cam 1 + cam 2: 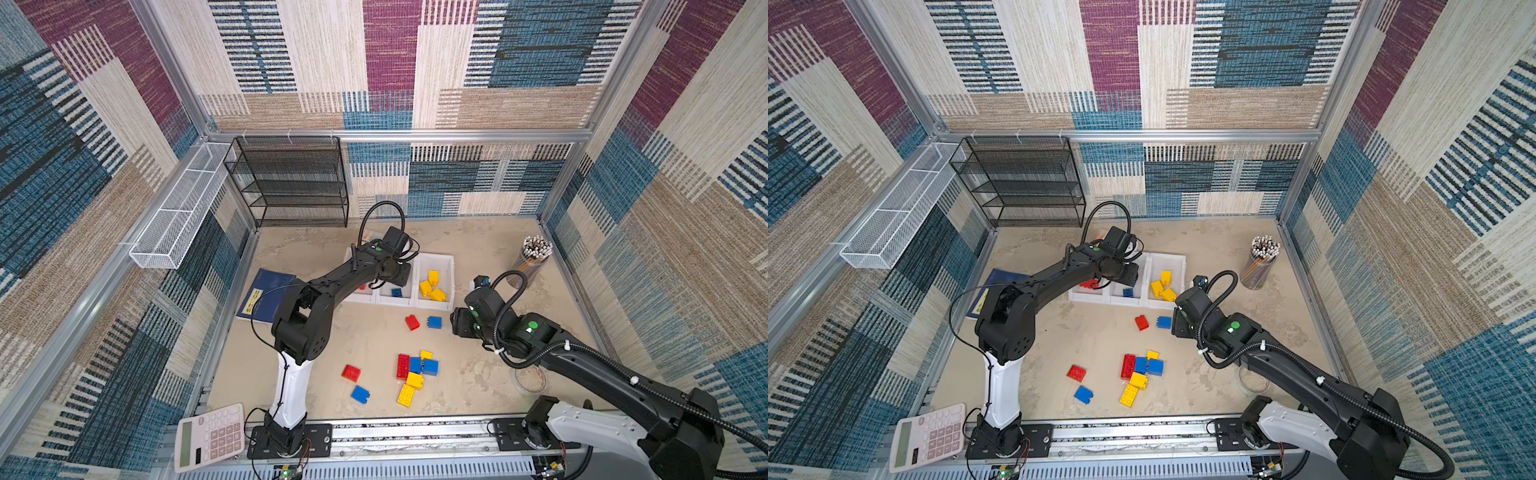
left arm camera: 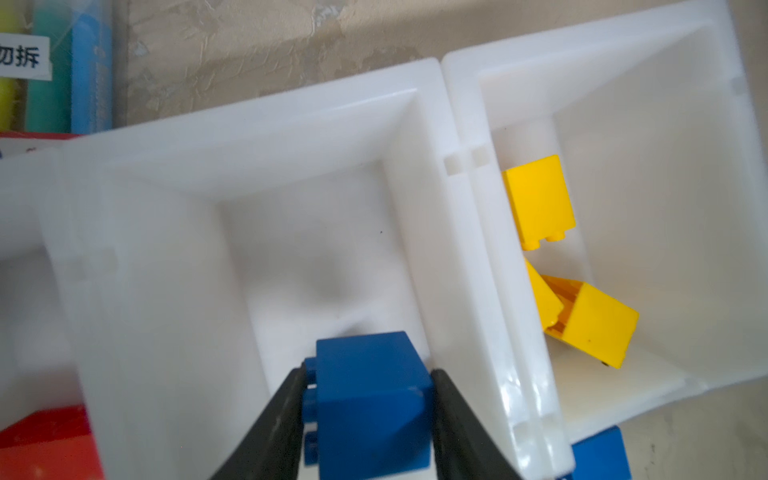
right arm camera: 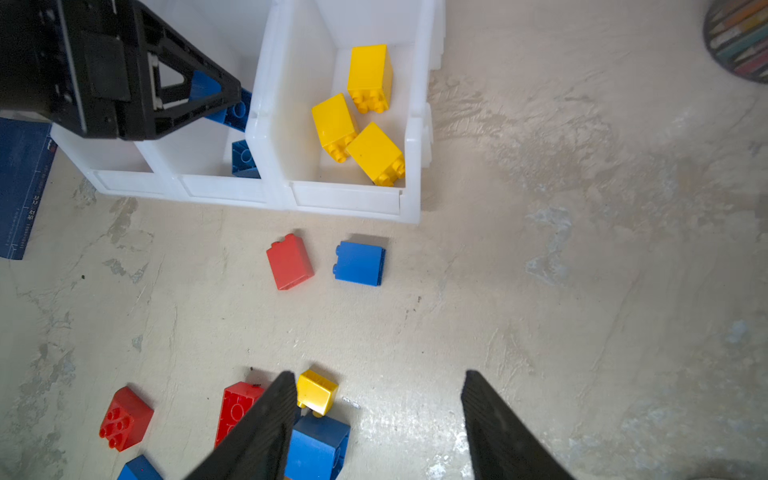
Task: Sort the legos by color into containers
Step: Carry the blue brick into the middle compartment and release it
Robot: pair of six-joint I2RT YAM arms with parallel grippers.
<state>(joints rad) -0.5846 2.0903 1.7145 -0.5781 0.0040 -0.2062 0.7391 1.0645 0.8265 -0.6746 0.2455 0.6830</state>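
Three white containers point(image 1: 451, 270) stand joined in a row. My left gripper point(image 2: 368, 372) hangs over the middle container point(image 2: 266, 124), opening to release a blue lego point(image 2: 370, 399). Another blue lego point(image 3: 243, 160) lies inside that container. The right one holds three yellow legos point(image 3: 357, 124), and red legos point(image 1: 1089, 284) show in the left one. My right gripper point(image 3: 378, 374) is open above bare table, with nothing between its fingers. On the table lie a red lego point(image 1: 412, 322), a blue lego point(image 1: 434, 322) and a mixed cluster point(image 1: 415, 365).
A black mesh rack point(image 1: 291, 183) and a white wire basket point(image 1: 178, 216) stand at the back left. A blue book point(image 1: 266, 297) lies left of the containers, with a marker pack point(image 2: 70, 66) behind them. A pencil cup point(image 1: 532, 262) stands at the right and a calculator point(image 1: 210, 436) at the front left.
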